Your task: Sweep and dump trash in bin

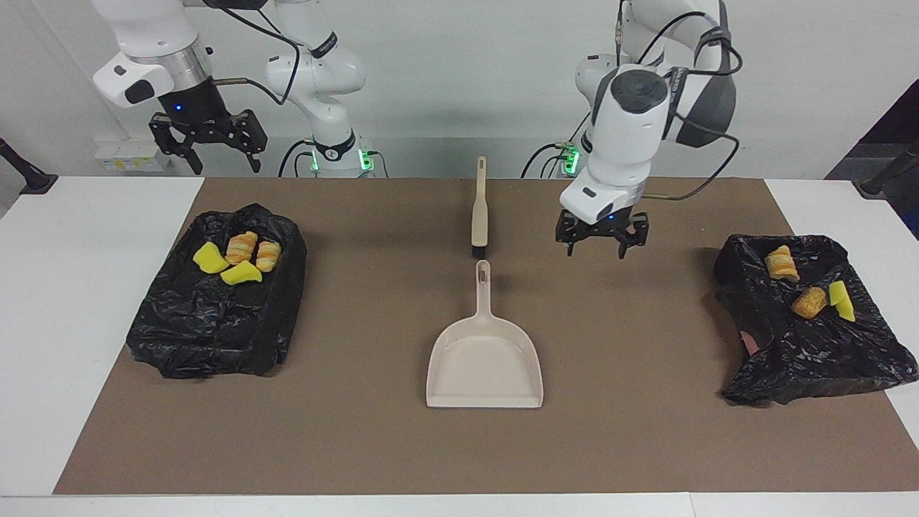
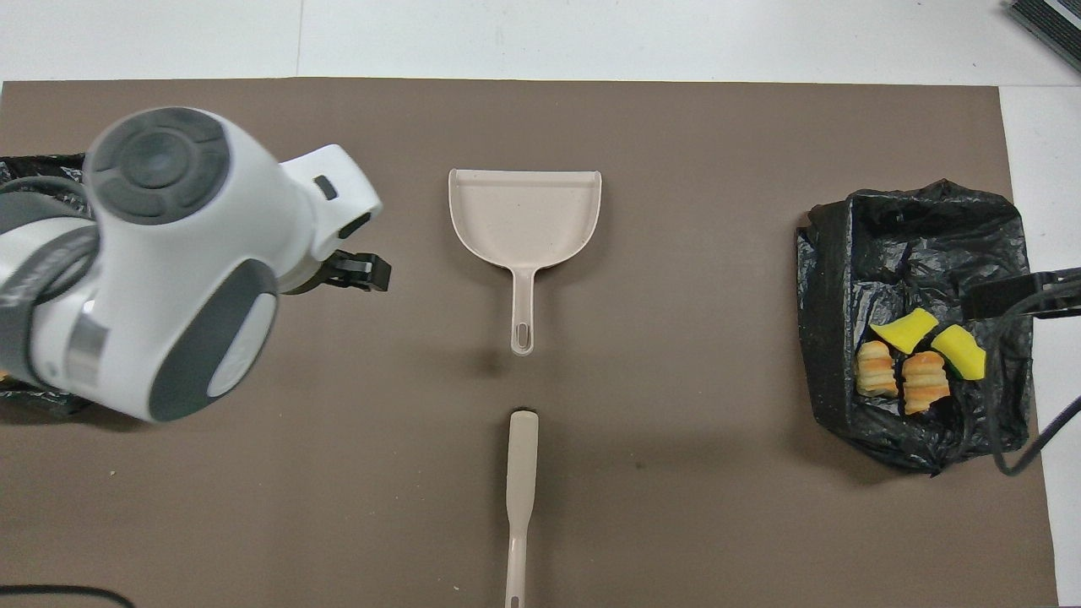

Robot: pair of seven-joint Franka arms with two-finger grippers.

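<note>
Trash (image 1: 238,260) is lying in two black-bagged bins: four lumps in the bin (image 1: 215,316) toward the right arm's end, three (image 1: 808,287) in the bin (image 1: 811,337) toward the left arm's end. No lump is showing on the brown mat (image 1: 646,431), so the task is looking finished. Dustpan (image 1: 484,362) is resting empty mid-mat, brush (image 1: 479,212) lying just nearer the robots, in line with its handle, the two apart. Left gripper (image 1: 602,240) is hanging over bare mat between dustpan and the bin at its end, fingers spread wide, holding nothing. Right gripper (image 1: 207,143) is waiting, raised high above the bin at its end, fingers apart and empty. Open mat is lying all round the tools.
</note>
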